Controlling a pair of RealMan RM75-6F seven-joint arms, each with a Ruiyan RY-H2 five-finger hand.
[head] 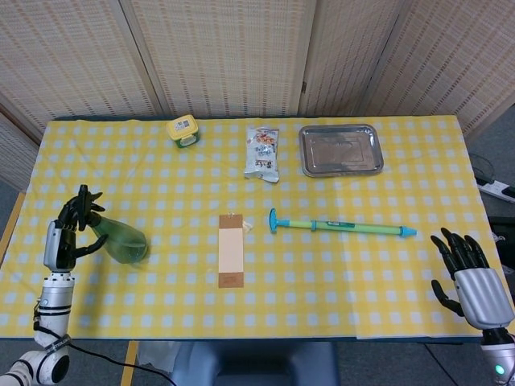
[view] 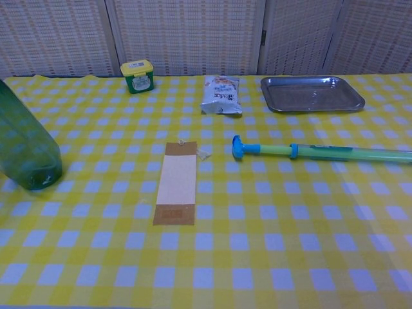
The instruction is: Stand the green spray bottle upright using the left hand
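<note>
- The left hand [head: 66,233] sits at the surface's [head: 346,273] left edge, fingers curled around the neck end of the bottle [head: 121,242]. It seems to be opening to let go of it there, though the head view is too small to confirm the release.
- The bottle is near the left edge, well apart from everything else. In the chest view its green body [view: 26,151] leans at the frame's left edge, with the top cut off. In the head view it looks blurred and tilted, so I judge it not yet settled.
- To do this step well, bring the base flat on the cloth before easing the fingers off, and open them outward and slowly so the nozzle is not dragged sideways.
- A tall bottle on soft cloth tips easily, so draw the hand straight away only once it stands without rocking.
- The card [head: 231,257] and the pump [head: 338,227] lie well to the right, out of the way.
- The right hand [head: 471,277] rests spread at the right edge, grasping nothing.
</note>
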